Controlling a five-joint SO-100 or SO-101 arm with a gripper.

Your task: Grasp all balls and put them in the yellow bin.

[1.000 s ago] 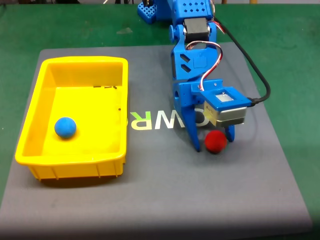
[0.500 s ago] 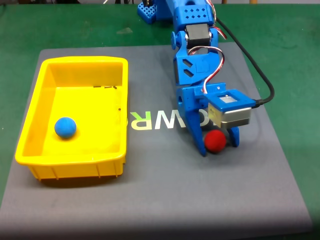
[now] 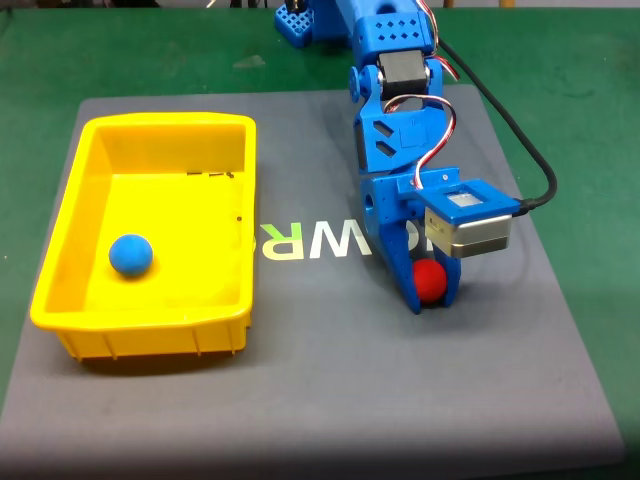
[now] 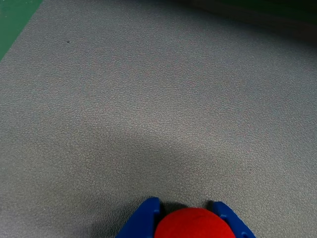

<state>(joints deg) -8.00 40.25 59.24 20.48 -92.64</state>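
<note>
The red ball sits low over the grey mat, squeezed between the blue fingers of my gripper, which is shut on it. In the wrist view the red ball fills the gap between the two blue fingertips at the bottom edge. The blue ball lies inside the yellow bin, on its floor toward the left. The bin stands on the left part of the mat, well to the left of the gripper.
A grey mat with pale letters covers the green table. A black cable loops from the arm to the wrist camera. The arm's base stands at the back.
The gripper's fingers have closed around the red ball; a second ago they stood apart on either side of it. The arm has shifted slightly to the right.
</note>
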